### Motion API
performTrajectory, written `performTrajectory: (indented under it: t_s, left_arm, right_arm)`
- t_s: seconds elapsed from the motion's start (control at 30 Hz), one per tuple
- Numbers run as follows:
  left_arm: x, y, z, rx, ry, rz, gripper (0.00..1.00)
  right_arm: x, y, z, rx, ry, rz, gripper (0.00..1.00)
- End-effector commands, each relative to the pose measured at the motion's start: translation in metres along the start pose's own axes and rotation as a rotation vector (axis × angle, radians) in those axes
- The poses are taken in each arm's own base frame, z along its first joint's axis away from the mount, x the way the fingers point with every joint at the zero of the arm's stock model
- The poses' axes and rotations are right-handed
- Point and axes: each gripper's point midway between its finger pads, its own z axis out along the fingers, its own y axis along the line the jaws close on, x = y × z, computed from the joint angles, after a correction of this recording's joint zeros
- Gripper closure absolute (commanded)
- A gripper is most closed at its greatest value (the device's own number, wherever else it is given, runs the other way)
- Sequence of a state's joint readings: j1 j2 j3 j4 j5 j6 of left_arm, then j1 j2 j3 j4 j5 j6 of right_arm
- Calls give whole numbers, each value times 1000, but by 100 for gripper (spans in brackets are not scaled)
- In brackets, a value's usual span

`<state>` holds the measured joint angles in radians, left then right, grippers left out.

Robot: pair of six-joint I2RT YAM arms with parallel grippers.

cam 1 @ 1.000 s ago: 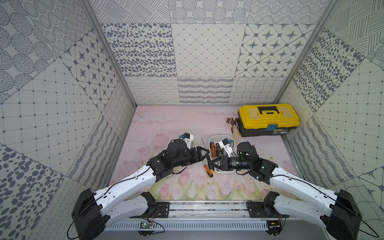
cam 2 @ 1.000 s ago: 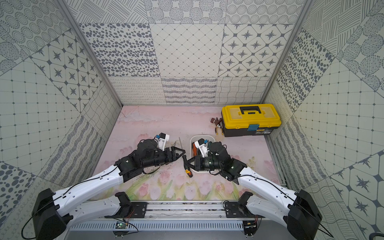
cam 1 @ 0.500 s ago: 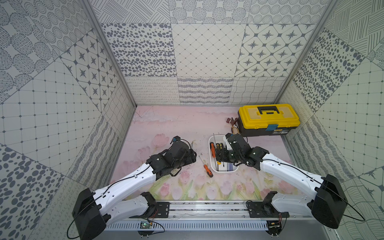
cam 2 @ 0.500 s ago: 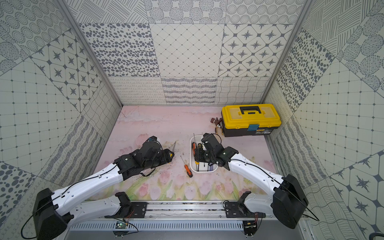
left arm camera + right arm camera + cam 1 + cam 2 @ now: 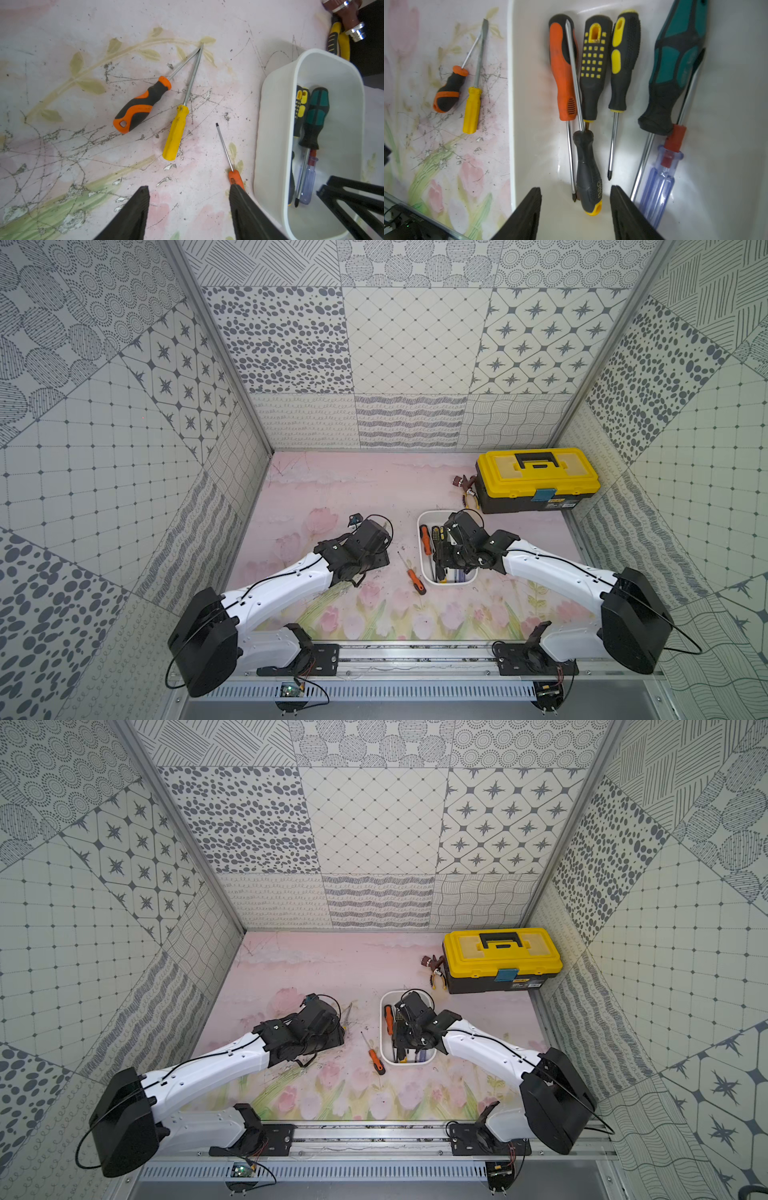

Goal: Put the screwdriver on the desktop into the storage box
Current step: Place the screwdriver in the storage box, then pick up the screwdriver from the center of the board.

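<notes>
On desktop (image 5: 353, 489), slim orange screwdriver (image 5: 410, 572) points rearward beside storage box (image 5: 431, 512); left gripper (image 5: 189, 187), right gripper (image 5: 575, 188) spread

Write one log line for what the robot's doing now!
left gripper: open, over desktop | right gripper: open, over storage box | on desktop: orange-black screwdriver, yellow screwdriver, thin orange screwdriver

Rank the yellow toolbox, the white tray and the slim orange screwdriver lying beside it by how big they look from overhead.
In a top view:
1. yellow toolbox, clearly largest.
2. storage box, partly covered by the right arm.
3. slim orange screwdriver, smallest.
</notes>
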<state>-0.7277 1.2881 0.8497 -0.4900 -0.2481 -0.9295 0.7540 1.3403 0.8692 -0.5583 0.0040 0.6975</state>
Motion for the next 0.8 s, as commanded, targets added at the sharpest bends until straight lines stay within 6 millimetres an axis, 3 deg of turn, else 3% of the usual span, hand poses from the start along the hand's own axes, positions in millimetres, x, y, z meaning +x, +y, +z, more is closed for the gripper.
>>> performTrajectory:
  t_s: [0.0,0.1,0.23,0.4,0.53,0.77]
  left_arm:
    - [-6,-11,17,-24,29,26,40]
    - [6,-26,28,38,85,-12,42]
    - [23,-33,39,43,145,-47,43]
    - [45,-45,44,10,186,-38,42]
    - [65,-40,53,-11,243,-131,41]
    - [81,-54,62,31,333,-231,42]
  right_arm:
    - [-7,11,-24,-43,-64,-35,38]
    - [-3,15,-37,-54,-85,-50,38]
    - [4,19,-46,-79,-102,-60,46]
    - [6,21,-49,-86,-111,-62,52]
    - [8,20,-53,-93,-114,-62,54]
    - [12,16,-53,-95,-111,-54,54]
